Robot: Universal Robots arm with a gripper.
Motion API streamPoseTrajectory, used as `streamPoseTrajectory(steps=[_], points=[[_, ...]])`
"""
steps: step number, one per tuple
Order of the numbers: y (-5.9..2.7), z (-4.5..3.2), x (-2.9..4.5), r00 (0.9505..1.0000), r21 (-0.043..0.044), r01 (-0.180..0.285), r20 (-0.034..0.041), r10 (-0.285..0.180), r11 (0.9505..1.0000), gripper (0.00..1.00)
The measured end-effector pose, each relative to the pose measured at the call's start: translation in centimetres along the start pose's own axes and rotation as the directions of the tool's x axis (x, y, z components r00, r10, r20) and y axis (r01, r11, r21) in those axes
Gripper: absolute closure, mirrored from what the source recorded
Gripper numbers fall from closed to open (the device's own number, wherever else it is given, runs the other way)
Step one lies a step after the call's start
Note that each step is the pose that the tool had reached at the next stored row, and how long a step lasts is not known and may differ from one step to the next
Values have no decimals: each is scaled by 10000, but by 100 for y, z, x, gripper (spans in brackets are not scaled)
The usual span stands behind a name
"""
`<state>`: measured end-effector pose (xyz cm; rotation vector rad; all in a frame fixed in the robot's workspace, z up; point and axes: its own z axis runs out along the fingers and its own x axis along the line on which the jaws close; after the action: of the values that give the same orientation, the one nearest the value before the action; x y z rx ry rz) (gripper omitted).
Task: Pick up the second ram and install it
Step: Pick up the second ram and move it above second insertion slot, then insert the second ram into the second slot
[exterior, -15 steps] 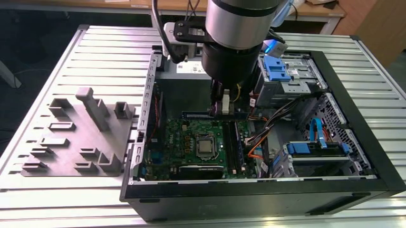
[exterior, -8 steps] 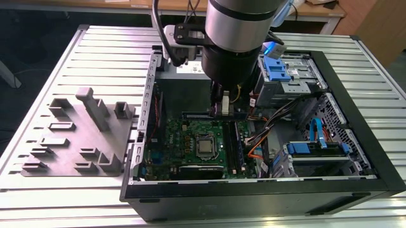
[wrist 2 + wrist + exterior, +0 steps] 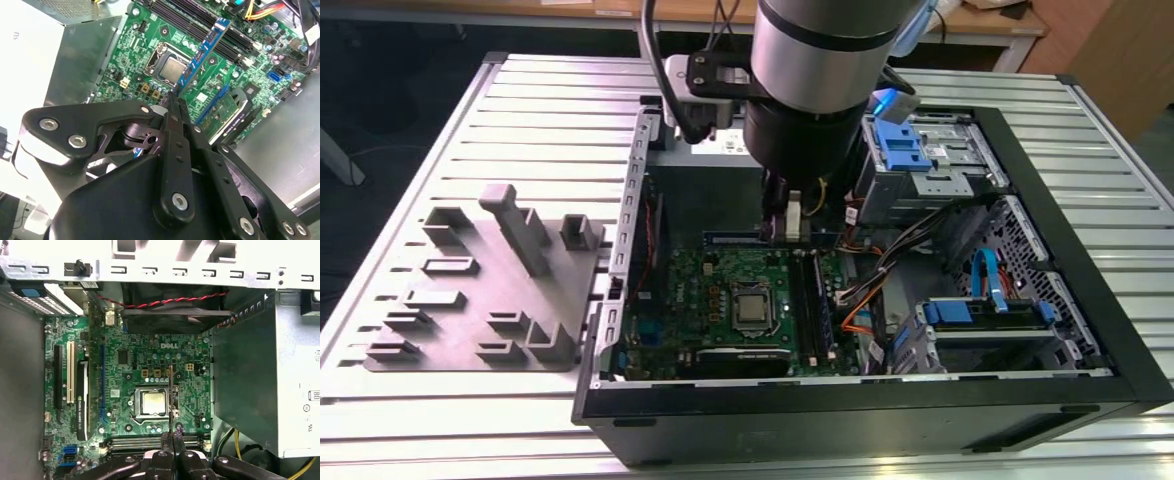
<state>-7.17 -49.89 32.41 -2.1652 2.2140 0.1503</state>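
**Ram in the tool, not yet in a slot**

The pick-up half of the job looks done. In the second wrist view the tool (image 3: 172,97) is closed on the middle of the ram (image 3: 199,56), a thin blue-green stick that juts out from between the fingertips. The stick hangs in the air over the motherboard (image 3: 150,55), touching nothing else. In the first wrist view it shows edge-on as a fine line crossing beside the CPU socket (image 3: 152,402).

The install half is still open. The long dark memory slots (image 3: 135,442) lie just beside the tool's tips in the first wrist view, and the ram is above the board, not pressed into any of them. It also looks tilted against the run of the slots, so by my reading it is neither lined up nor seated. I cannot tell whether one of the slots already carries a stick (they read as dark bars from every angle).

In the exterior view the arm reaches down into the open case (image 3: 1067,250), far from the near wall and over the far part of the board. The grey fixture (image 3: 494,290) lies on the tabletop (image 3: 454,130), well apart from the tool on the exterior view's left. I see no stick standing in its blocks.
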Motion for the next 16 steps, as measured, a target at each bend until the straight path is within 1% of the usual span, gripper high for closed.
streamPoseTrajectory(steps=[5,15,16], points=[[0,6,0,10000,-2,6,33,-6,10000,92],[0,6,0,10000,-3,7,36,-7,10000,92],[0,6,1,10000,-4,8,49,-8,10000,92]])
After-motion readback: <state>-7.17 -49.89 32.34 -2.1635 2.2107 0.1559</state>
